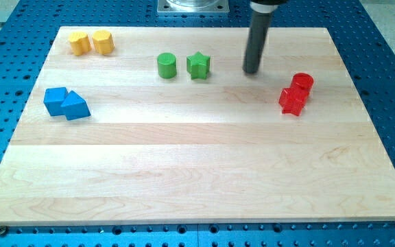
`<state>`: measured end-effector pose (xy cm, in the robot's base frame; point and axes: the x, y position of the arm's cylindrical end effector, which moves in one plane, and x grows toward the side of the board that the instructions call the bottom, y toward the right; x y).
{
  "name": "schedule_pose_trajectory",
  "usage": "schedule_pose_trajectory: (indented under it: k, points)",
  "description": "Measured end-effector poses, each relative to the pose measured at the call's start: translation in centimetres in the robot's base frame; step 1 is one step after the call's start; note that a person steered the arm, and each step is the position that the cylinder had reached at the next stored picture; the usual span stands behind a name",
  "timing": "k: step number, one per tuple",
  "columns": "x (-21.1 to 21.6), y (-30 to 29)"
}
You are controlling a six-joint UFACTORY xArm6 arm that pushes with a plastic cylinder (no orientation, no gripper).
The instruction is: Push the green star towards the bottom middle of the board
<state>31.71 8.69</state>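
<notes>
The green star (198,65) sits on the wooden board (197,171) near the view's top, just left of centre. A green cylinder (166,65) stands close to its left, apart from it. My tip (252,71) rests on the board to the right of the star, about a star's width and a half away, touching no block. The dark rod rises from it to the view's top edge.
Two yellow blocks (92,42) sit side by side at the top left. A blue cube (55,100) and a blue triangular block (76,106) touch at the left. A red cylinder (302,83) and a red block (292,101) touch at the right.
</notes>
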Motion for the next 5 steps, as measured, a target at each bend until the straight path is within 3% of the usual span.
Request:
schedule_pose_trajectory:
  k: [1, 2, 3, 4, 5]
  points:
    - [-0.4, -7.5]
    - [-1.4, -11.4]
    - [-3.9, -12.2]
    - [-3.3, -15.4]
    - [0.0, -11.2]
